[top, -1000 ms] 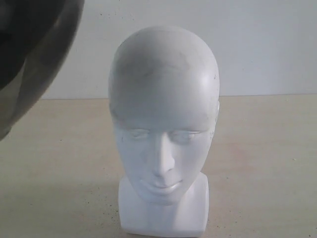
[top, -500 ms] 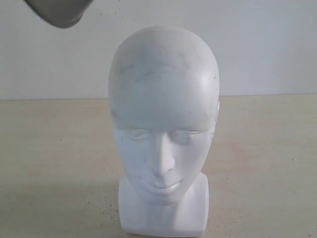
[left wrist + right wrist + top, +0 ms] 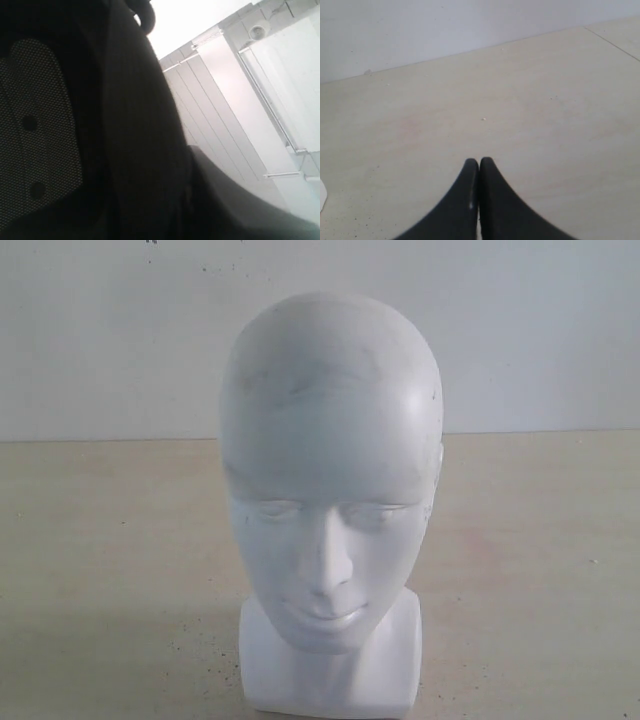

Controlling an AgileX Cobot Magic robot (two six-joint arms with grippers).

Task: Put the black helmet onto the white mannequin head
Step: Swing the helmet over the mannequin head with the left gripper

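Desk: What does the exterior view give you?
Operator: Only the white mannequin head, upright on the worktop, well forward of its far edge.
Desk: And the wrists?
Operator: My left view is filled by the black helmet; the left pincer's state I cannot tell. The right pincer has its tips together, empty.

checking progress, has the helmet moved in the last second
Yes. The helmet rose from upper left of the head, out of the exterior view; only the left wrist view shows it.
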